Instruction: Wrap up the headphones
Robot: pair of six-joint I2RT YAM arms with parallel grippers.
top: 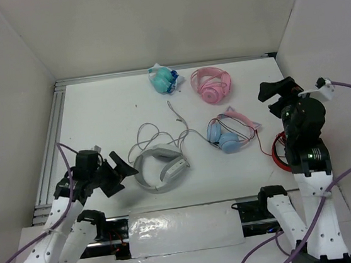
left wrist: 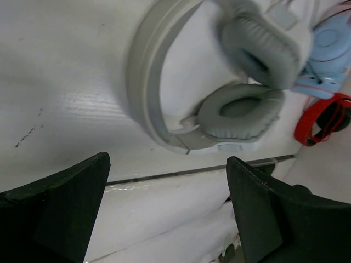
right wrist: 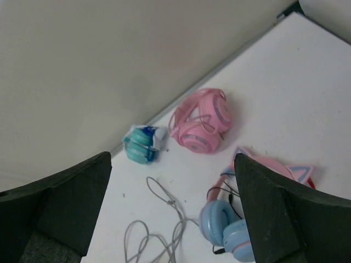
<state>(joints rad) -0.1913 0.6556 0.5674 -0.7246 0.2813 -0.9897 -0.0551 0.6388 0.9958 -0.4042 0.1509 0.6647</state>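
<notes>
Lying just beside left claw [top: 126, 179] (jaws wide), apparently untouched: headphones [top: 173, 170].

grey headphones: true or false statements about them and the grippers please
1. The left gripper is shut on the grey headphones. False: it is open beside them, holding nothing.
2. Their cable lies loose on the table. True.
3. The all-pink headphones lie farther back than the blue-cupped pair. True.
4. The right gripper holds the cable. False: it is open and empty.
</notes>
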